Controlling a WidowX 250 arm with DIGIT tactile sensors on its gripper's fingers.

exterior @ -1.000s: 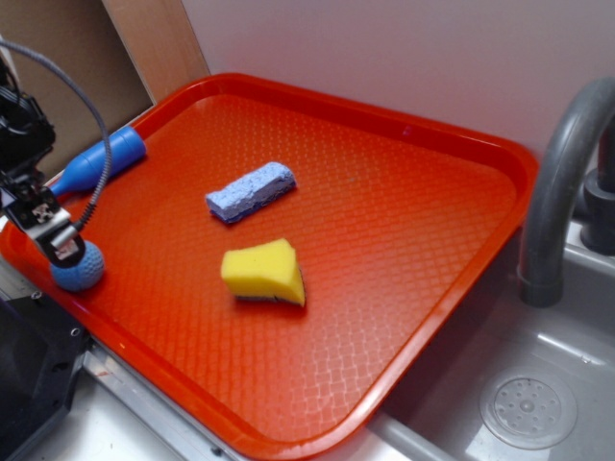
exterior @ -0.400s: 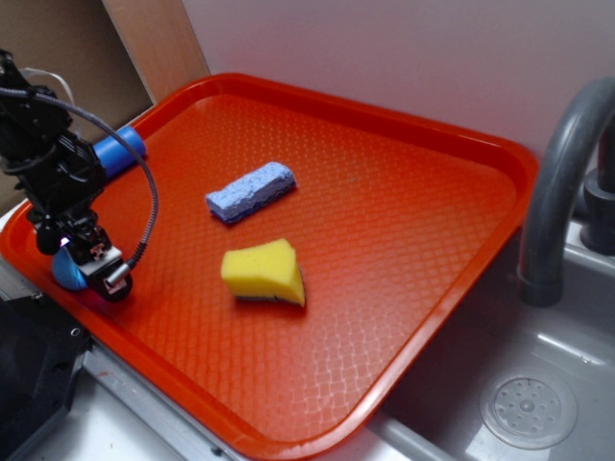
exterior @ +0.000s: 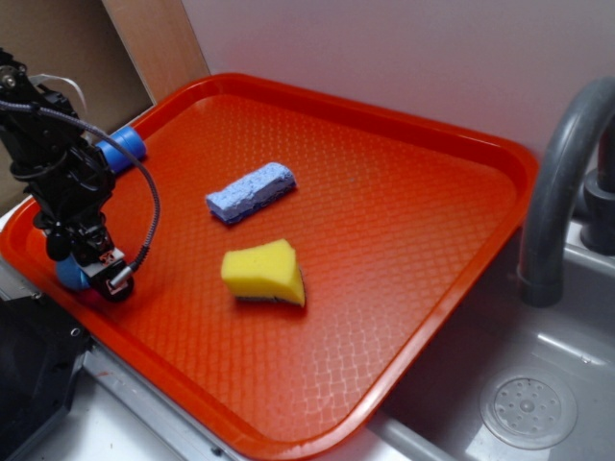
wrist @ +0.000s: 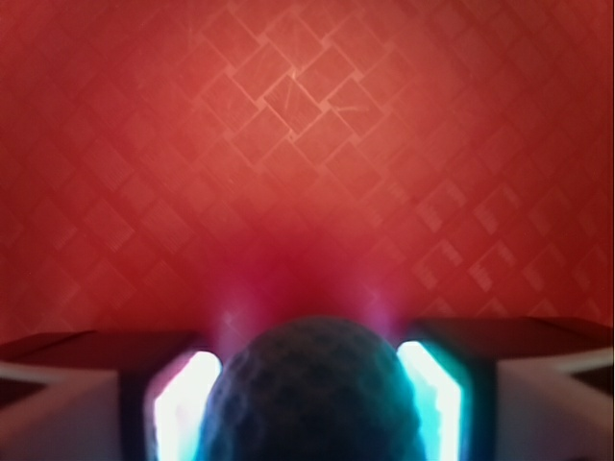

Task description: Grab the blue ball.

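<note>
Wrist view, nearest field: the blue ball (wrist: 312, 394), its dimpled surface dark against the glare, sits between the two fingers (wrist: 183, 408) of the gripper (wrist: 309, 403), one finger at each flank; the inner faces of the fingers glow pale and lie tight against the ball's sides, so the claw appears to be pinching the ball, though blur at the contact edges prevents certainty. Beyond the ball, the diamond-patterned floor of the red tray (wrist: 307, 144) fills the rest of the view. Exterior view: the gripper (exterior: 96, 274) stands low over the near left corner of the red tray (exterior: 404, 250), with the black arm (exterior: 53, 163) and its looped cable (exterior: 144, 206) rising behind it. Only a sliver of the blue ball (exterior: 69, 274) shows at the gripper's left side, close to the tray's rim. Farther along the same rim, the blue bottle-shaped toy (exterior: 123, 147) lies partly hidden behind the arm. Toward the tray's middle, a yellow sponge (exterior: 262, 271) rests on the floor, and beyond it, apart from it, a pale blue sponge block (exterior: 250, 191) lies at an angle. At right, outside the tray, a grey faucet (exterior: 557, 182) curves above a metal sink (exterior: 524, 384) with a round drain (exterior: 528, 409).
</note>
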